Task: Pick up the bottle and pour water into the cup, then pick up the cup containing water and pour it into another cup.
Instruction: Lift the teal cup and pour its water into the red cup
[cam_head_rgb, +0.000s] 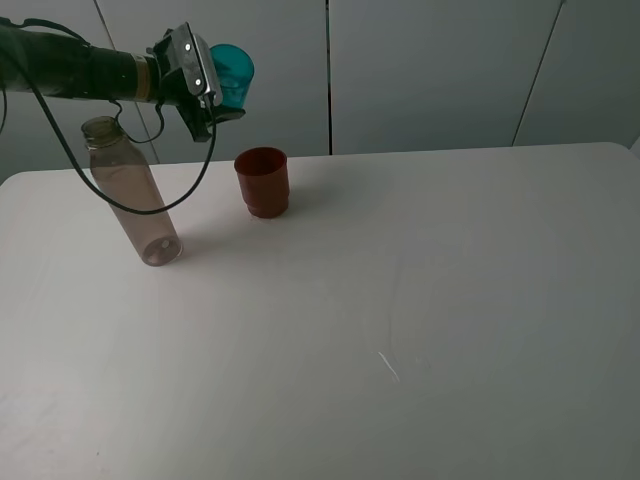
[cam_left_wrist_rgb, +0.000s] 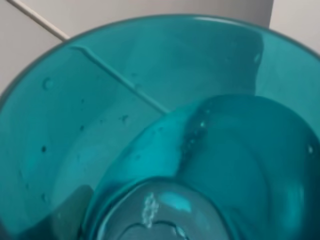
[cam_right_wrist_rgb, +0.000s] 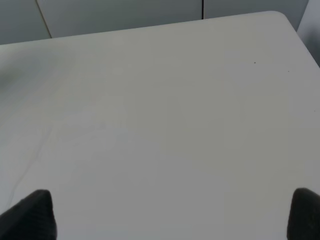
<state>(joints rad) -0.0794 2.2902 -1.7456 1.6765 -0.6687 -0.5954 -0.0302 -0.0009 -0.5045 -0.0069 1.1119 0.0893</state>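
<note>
Teal tumbler (cam_head_rgb: 232, 72): upper left of frame, raised off the table and tipped, pinched in my left gripper (cam_head_rgb: 214, 88).
Red-brown cup (cam_head_rgb: 262, 182): upright on the white table (cam_head_rgb: 450, 300), below the tumbler.
Bottle (cam_head_rgb: 130, 195): standing at left.
Right gripper (cam_right_wrist_rgb: 167, 215): fingers spread wide over the table.

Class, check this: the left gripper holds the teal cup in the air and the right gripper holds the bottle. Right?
Wrong on the bottle: it stands free on the table, in the exterior high view. The left gripper does hold the teal cup in the air.
</note>
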